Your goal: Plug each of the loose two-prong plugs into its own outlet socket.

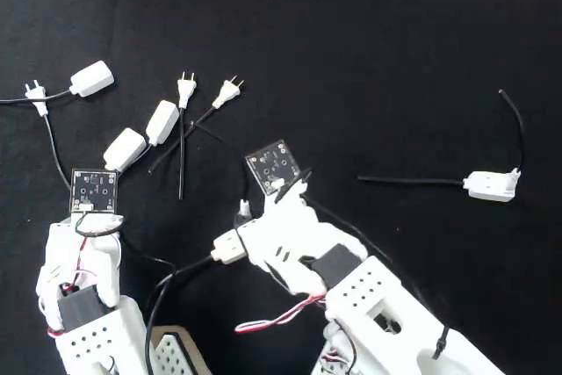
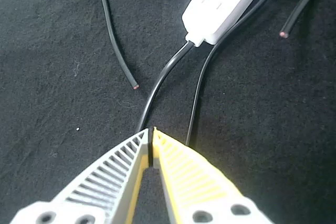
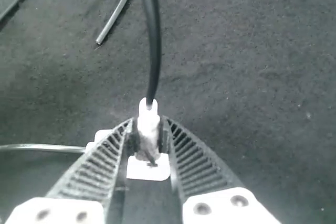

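From above, as far as you can tell, only the right socket has a plug in it. The far-left socket [image 1: 91, 78], the middle socket [image 1: 162, 120] and the nearer middle socket [image 1: 124, 148] all lie bare on the bench [image 1: 378, 59]. Two loose plugs [image 1: 186, 87] lie just right of the middle pair. Through the left wrist, your left fingers [image 2: 178, 166] are closed to a slit and appear to pinch the black lead [image 2: 157, 87] of the nearer middle socket. Grip it firmly so that socket cannot slide. Through the right wrist, your right fingers [image 3: 189, 156] clamp the held plug [image 3: 148, 127], its cord running away. A white block [image 3: 148, 170] sits close under it, probably a socket face. Line the prongs up with the slots, then press straight without twisting.
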Controlling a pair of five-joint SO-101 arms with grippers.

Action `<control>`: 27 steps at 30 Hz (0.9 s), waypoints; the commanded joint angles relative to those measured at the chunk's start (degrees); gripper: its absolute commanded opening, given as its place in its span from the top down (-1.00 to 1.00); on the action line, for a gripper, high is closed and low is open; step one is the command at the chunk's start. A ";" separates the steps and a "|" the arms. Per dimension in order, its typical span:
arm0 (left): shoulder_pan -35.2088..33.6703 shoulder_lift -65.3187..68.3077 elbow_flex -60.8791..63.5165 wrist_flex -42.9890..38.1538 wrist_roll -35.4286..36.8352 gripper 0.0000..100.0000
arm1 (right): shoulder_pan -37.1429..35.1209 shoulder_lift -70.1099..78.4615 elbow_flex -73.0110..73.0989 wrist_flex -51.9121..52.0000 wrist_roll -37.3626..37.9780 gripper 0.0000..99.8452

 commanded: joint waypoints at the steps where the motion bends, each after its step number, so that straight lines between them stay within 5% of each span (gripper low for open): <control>1: 0.75 0.09 1.10 0.26 -0.44 0.93 | -0.88 -1.01 0.04 -0.88 -0.44 0.98; 27: 0.75 0.00 1.10 0.26 -0.44 0.93 | 1.67 -1.10 -2.59 8.35 0.00 0.98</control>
